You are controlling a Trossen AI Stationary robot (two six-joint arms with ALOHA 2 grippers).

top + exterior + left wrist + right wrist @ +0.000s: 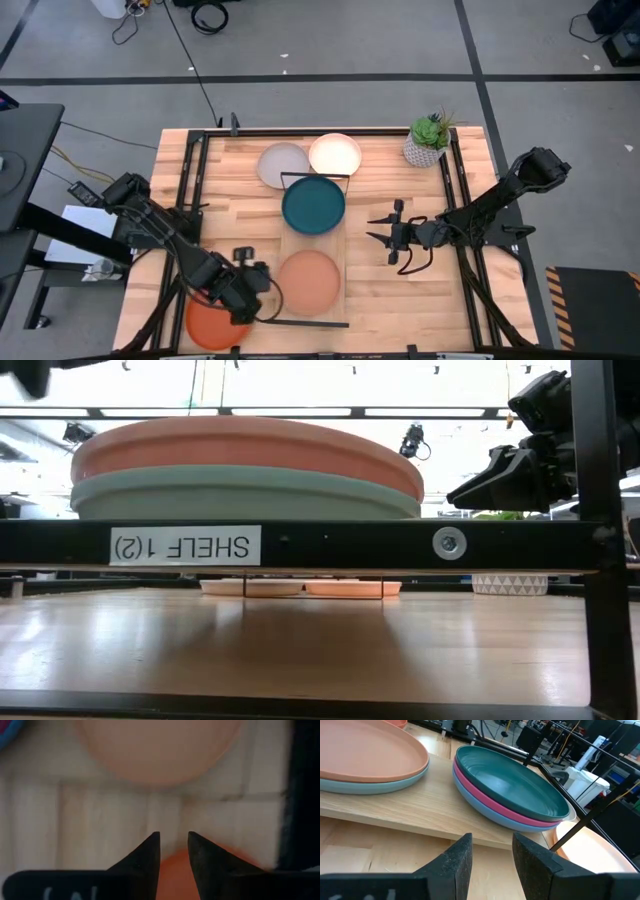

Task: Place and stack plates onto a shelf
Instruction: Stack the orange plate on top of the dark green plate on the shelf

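**Two stacks on the shelf, orange plate under the left gripper**

High view: the shelf [312, 250] is seen at the table's centre, running from 12 to 6 o'clock. A dark teal plate [313, 204] lies on its far half and a peach plate [308, 282] on its near half. A grey plate [283, 165] and a cream plate [335, 154] rest on the table beyond the shelf's 12 o'clock end, and a potted plant [428, 140] stands at 1 o'clock. An orange plate [213, 322] lies at 7 o'clock, partly covered by the left gripper [262, 283]. The right gripper [388, 237] is held at 3 o'clock of the shelf, fingers apart.

Low view: the peach plate is shown stacked on a light blue plate [245, 497], above a black bar labelled "SHELF 1(2)" [184, 546] that blocks the foreground.

Left wrist view: the fingers are seen slightly apart over the orange plate, clamped on nothing.

Right wrist view: the teal plate is seen on a magenta plate [485, 792], itself on a blue one [490, 815].
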